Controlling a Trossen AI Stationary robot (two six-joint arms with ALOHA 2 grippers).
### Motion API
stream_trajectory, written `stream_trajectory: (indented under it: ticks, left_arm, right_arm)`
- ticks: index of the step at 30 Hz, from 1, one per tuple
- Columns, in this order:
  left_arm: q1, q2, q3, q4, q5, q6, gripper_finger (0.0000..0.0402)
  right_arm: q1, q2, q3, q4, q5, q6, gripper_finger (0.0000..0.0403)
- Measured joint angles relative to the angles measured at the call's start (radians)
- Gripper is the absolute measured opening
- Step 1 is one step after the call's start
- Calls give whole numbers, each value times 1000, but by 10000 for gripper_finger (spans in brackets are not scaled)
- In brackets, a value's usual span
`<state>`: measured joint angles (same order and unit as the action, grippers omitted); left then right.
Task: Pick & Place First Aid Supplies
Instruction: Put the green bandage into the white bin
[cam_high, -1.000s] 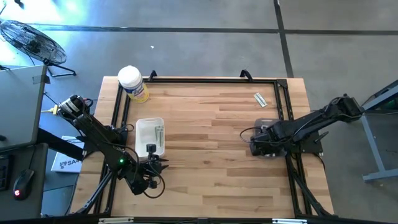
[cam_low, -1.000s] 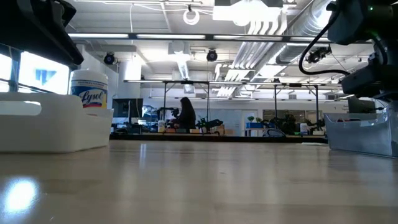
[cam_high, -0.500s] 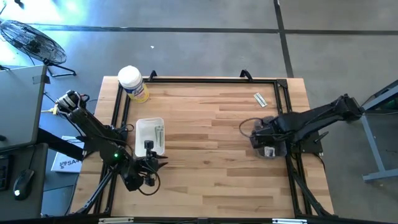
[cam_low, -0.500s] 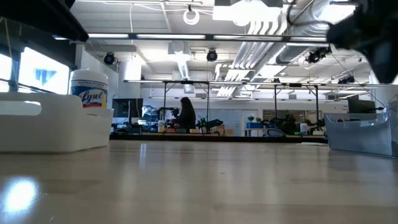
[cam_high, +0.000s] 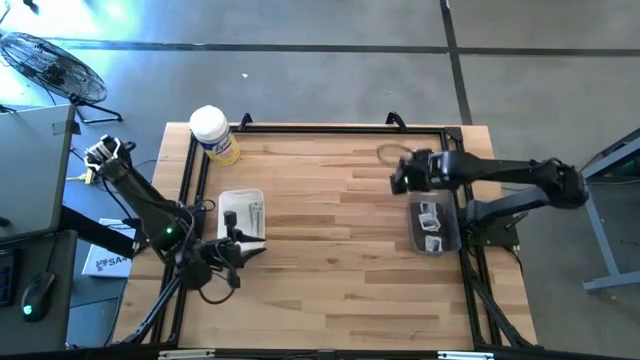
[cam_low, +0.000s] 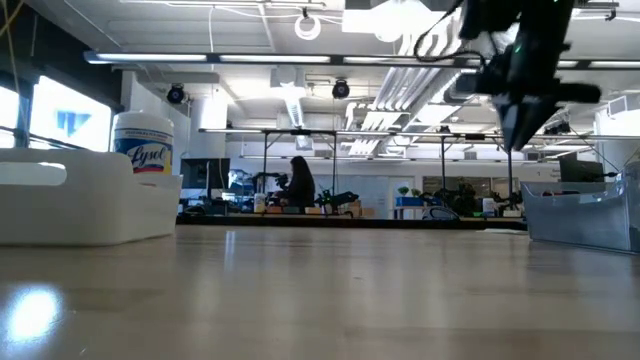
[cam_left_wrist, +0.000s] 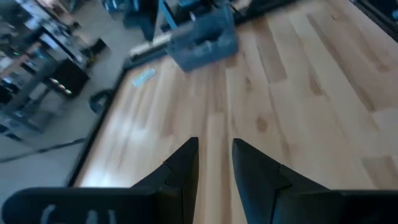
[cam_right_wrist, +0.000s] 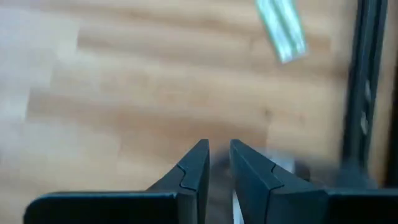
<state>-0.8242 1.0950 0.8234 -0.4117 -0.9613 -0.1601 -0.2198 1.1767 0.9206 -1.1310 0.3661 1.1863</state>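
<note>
The right end effector (cam_right_wrist: 216, 163) is hovering empty, fingers narrowly parted, a wrapped strip (cam_right_wrist: 281, 28) lying loose on the counter (cam_right_wrist: 124, 93) just ahead. Beside it, the clear bin (cam_high: 435, 226) is holding packets, so I'd judge little remains.

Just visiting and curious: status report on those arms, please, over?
Right end effector empty, slightly open, above table near wrapped strip. Left end effector empty, by white tray. Nothing in the way.
</note>
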Motion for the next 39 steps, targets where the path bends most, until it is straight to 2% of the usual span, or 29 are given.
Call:
stream_trajectory:
  ticks: [4,7,12,16,23,26,31,39]
  left_arm:
    - [0,-25,0,11,-39,-2,95]
    - [0,-26,0,-5,-36,-28,95]
    - [0,-26,0,-40,-17,-81,95]
    - [0,-26,0,-41,-20,-81,95]
    - [0,-26,0,-41,6,-95,95]
    - [0,-26,0,-41,7,-99,95]
    - [0,-26,0,-41,7,-101,95]
    - [0,-26,0,-37,12,-115,95]
  right_arm:
    - [-233,15,-82,242,-10,-212,58]
    - [-397,57,-130,403,-21,-312,58]
    - [-562,169,-173,574,-39,-405,58]
    - [-603,277,-176,650,-33,-445,58]
    - [-638,413,-175,675,3,-424,58]
    - [-629,420,-171,669,18,-425,58]
    - [-625,421,-171,652,-22,-448,58]
    - [-622,422,-171,635,34,-497,58]
